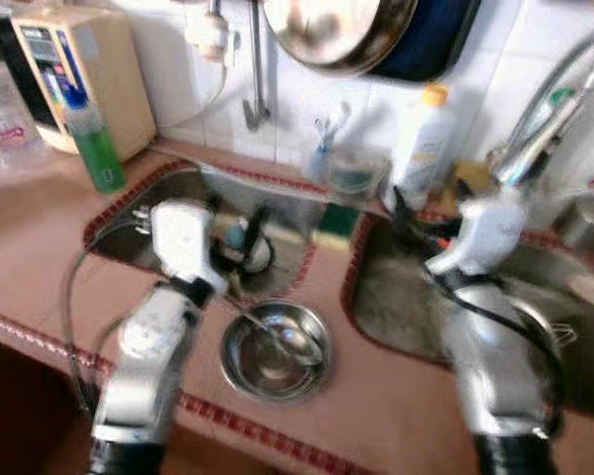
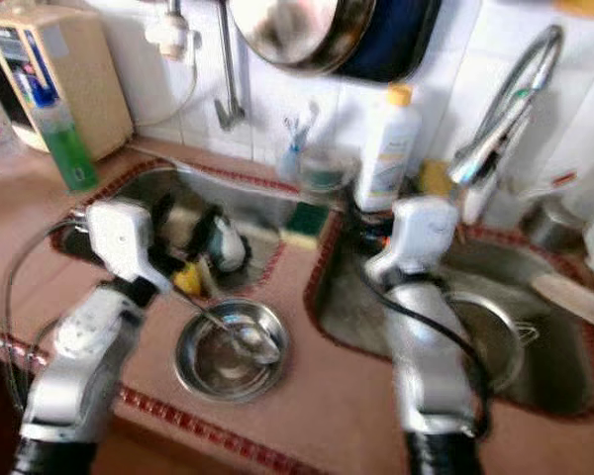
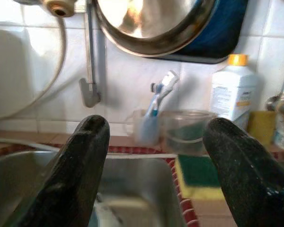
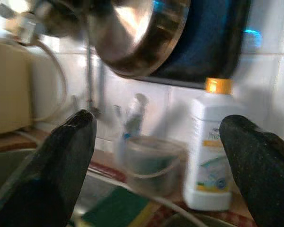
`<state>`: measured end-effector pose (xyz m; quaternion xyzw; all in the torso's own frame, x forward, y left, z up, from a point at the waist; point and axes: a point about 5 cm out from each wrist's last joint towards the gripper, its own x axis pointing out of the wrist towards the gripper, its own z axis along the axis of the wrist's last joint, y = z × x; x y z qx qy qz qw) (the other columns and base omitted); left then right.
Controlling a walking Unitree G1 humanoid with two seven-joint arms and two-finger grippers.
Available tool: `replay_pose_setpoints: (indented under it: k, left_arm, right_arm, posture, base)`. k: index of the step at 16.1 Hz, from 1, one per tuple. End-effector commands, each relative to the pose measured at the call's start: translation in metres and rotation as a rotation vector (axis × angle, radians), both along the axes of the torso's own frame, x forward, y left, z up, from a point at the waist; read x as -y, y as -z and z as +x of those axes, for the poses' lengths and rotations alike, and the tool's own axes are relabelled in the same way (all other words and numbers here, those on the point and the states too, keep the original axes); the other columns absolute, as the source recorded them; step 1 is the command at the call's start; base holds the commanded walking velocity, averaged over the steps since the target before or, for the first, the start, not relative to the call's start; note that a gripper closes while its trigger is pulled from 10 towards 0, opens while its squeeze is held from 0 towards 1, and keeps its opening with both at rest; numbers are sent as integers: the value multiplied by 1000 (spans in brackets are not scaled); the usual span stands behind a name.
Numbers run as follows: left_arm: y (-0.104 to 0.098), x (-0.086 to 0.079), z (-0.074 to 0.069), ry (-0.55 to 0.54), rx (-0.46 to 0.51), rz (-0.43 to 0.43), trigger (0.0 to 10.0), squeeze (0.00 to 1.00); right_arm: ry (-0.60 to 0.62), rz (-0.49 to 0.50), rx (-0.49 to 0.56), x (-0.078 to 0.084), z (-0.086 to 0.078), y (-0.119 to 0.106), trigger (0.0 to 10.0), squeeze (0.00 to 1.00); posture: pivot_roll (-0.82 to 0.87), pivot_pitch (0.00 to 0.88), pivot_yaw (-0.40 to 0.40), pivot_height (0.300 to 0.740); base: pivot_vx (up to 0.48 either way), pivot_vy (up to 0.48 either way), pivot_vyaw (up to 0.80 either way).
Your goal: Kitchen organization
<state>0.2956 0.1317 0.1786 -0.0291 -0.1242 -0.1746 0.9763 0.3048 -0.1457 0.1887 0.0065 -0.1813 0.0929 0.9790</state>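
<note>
Counter strip btwn sinks passable; steel bowl (image 1: 275, 348) w/ spoon (image 1: 287, 336) blocks its front end

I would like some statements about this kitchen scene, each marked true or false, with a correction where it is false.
1. A steel bowl with a spoon in it stands on the counter in front of the sinks. True.
2. The left gripper is shut on a sponge. False: its fingers are apart and hold nothing.
3. The white bottle has a blue cap. False: the cap is orange.
4. A green bottle stands beside the beige appliance. True.
5. The right gripper is open. True.
</note>
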Motion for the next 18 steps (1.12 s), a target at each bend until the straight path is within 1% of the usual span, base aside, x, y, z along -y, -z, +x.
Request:
replay_pose_setpoints:
  k: [1, 2, 3, 4, 6, 10, 13, 14, 15, 16, 17, 18]
  left_arm:
    - [8, -5, -2, 19, -64, 36, 10000, 0]
    - [25, -15, -7, 21, -172, 107, 10000, 0]
    - [31, -17, -8, 14, -209, 121, 10000, 0]
    - [33, -17, -9, 12, -222, 119, 10000, 0]
    - [31, -13, -10, 27, -211, 113, 10000, 0]
    - [31, -10, -10, 44, -235, 85, 10000, 0]
    - [30, -11, -9, 37, -235, 90, 10000, 0]
    - [32, -11, -9, 35, -249, 97, 10000, 0]
    - [34, -11, -10, 34, -277, 87, 10000, 0]
    - [33, -12, -10, 32, -278, 76, 10000, 0]
    - [30, -13, -9, 20, -282, 45, 10000, 0]
    - [25, -15, -7, 8, -265, 27, 10000, 0]
  right_arm:
    - [-32, -26, -10, 4, -6, 2, 10000, 0]
    - [-88, -53, -29, 2, -13, 7, 10000, 0]
    - [-103, -57, -34, 1, -16, 9, 10000, 0]
    - [-112, -60, -35, 0, -17, 9, 10000, 0]
    - [-122, -68, -39, 0, -18, 10, 10000, 0]
    - [-134, -65, -42, -1, -20, 9, 10000, 0]
    - [-142, -61, -42, -3, -20, 9, 10000, 0]
    - [-143, -60, -43, -3, -21, 9, 10000, 0]
    - [-146, -61, -44, -3, -21, 9, 10000, 0]
    - [-151, -64, -44, -3, -22, 9, 10000, 0]
    - [-166, -64, -42, -3, -23, 9, 10000, 0]
    - [-190, -66, -40, -4, -24, 8, 10000, 0]
  posture:
    - [-154, 32, 15, 740]
    - [-153, 34, 16, 740]
    - [-153, 36, 16, 740]
    - [-156, 39, 18, 740]
    - [-157, 43, 18, 740]
    - [-158, 46, 19, 740]
    - [-158, 47, 20, 740]
    - [-157, 46, 21, 740]
    - [-157, 46, 22, 740]
    - [-157, 47, 23, 740]
    - [-157, 48, 25, 740]
    - [-157, 50, 25, 740]
  base:
    - [0, 0, 0]
    - [0, 0, 0]
    - [0, 0, 0]
    - [0, 0, 0]
    - [0, 0, 0]
    - [0, 0, 0]
    - [0, 0, 0]
    - [0, 0, 0]
    - [0, 0, 0]
    - [0, 0, 0]
    - [0, 0, 0]
    - [0, 0, 0]
